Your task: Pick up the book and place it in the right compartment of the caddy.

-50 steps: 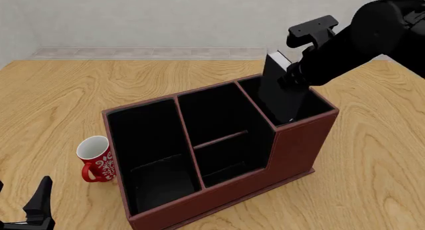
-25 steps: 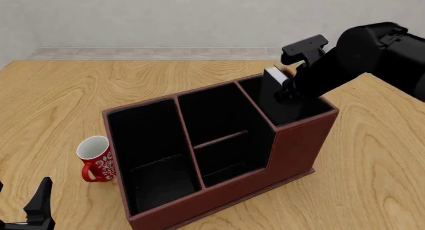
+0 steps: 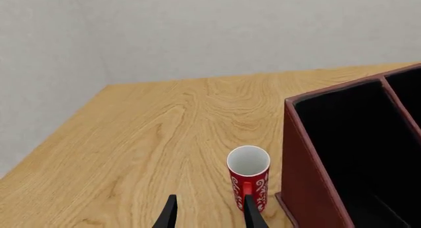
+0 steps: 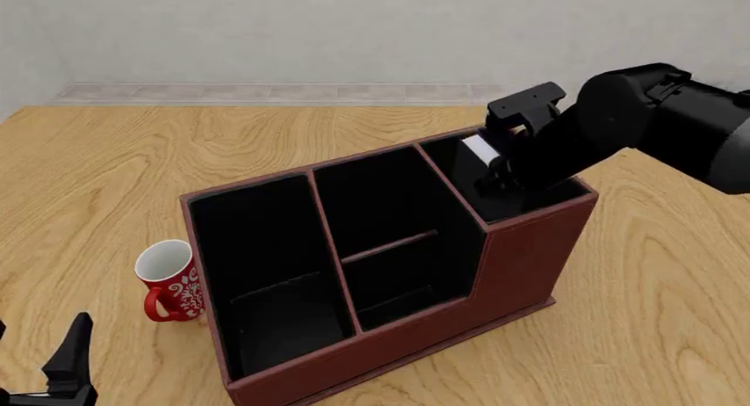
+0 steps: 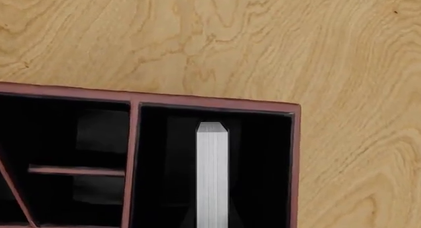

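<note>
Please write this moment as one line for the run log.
stage: inserting | book: upright, mostly inside right compartment of caddy | right pincer: over that compartment | left pincer: open, near red mug

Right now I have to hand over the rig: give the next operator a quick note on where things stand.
Right gripper: shut on the book, which stands on edge, mostly sunk inside the right compartment of the caddy.
Left gripper: open, holding nothing, low at the near left by the red mug.
Done: book picked up and put into the correct section.
Left: I cannot tell if the book touches the bottom; probably ease down, open the right gripper, and lift it straight out.
</note>
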Controlling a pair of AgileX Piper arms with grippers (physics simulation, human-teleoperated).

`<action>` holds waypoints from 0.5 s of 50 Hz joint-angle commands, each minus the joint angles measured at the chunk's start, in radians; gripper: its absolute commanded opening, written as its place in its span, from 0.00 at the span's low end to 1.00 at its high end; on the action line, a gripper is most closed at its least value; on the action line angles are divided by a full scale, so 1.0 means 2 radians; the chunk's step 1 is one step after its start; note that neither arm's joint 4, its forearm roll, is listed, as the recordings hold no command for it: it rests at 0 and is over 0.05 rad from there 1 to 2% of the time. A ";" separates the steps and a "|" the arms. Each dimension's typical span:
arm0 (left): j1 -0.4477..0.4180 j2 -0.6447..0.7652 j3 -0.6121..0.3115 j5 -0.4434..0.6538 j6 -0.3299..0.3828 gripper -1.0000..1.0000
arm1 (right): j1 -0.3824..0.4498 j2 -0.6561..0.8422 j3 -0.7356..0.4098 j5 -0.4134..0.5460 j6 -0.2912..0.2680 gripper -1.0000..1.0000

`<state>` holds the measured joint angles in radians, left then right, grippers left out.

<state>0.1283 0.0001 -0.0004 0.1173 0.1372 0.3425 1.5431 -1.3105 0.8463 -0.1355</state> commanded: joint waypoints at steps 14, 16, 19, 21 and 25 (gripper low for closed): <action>0.001 0.000 0.000 0.002 0.000 1.00 | -0.004 0.004 0.006 -0.015 0.006 0.00; 0.001 0.000 0.000 0.001 0.001 1.00 | 0.000 0.003 0.009 -0.015 0.009 0.00; 0.001 0.000 0.000 0.002 0.000 1.00 | -0.004 0.005 0.005 -0.014 0.005 0.00; 0.001 0.000 0.000 0.002 0.000 1.00 | -0.003 0.004 0.005 -0.012 0.005 0.00; 0.002 0.000 0.000 0.003 -0.001 1.00 | -0.002 0.006 0.004 -0.012 0.004 0.00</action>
<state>0.1308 0.0001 -0.0007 0.1209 0.1372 0.3380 1.5557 -1.2909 0.8235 -0.1421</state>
